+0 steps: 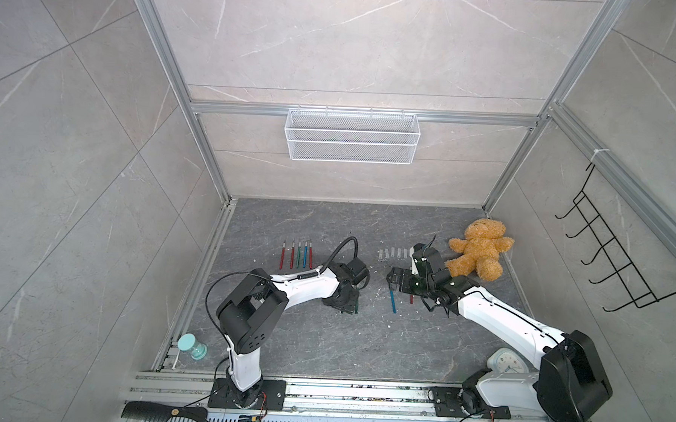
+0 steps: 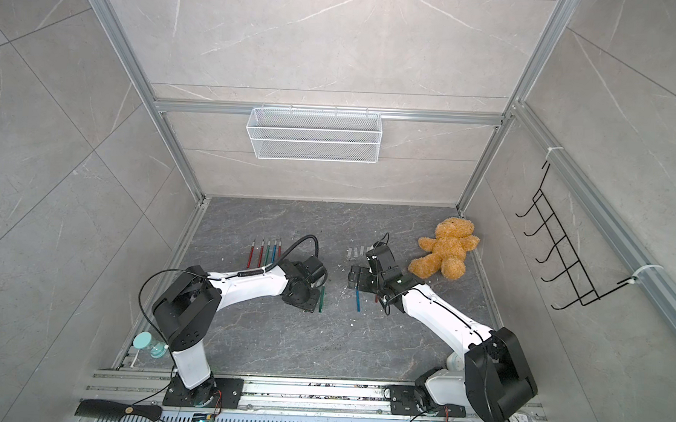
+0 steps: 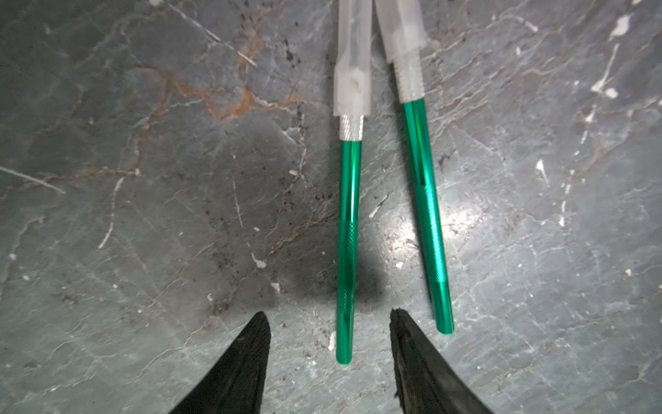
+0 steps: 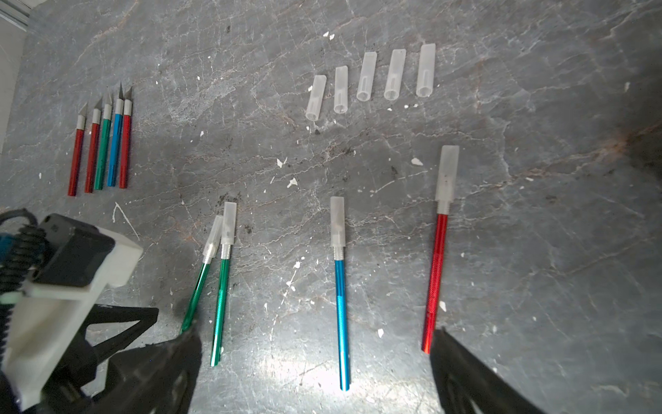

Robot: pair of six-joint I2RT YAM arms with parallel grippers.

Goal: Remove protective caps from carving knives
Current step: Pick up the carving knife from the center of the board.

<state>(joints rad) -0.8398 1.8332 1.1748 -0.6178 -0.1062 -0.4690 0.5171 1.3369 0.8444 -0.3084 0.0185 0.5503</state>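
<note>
Red, green and blue row: five uncapped knives (image 4: 102,143) lie side by side at the far left, blades bare; you can count these as done.
Left gripper (image 3: 329,315): jaws partly apart, one on either side of the butt of a green knife (image 3: 346,233), with a gap showing on both sides; it has hold of nothing.
Green pair: that knife wears its cap (image 3: 353,71); a second green knife (image 3: 426,215) lies just beside it, also capped, and the two caps may be touching.
Blue knife (image 4: 340,315): capped, lying flat.
Right gripper (image 4: 315,332): spread wide and empty, well above the blue knife.
Red knife (image 4: 435,279): capped, its butt beside a right fingertip.
Loose caps (image 4: 369,79): five in a row beyond the blue knife.
Step in hand: as I judge it, the sixth knife of nine, at the handle pickup.
Next move: pinch only the straddled green handle and lift it clear of its neighbour. Then bring your right gripper onto the cap and pull straight along the knife.
</note>
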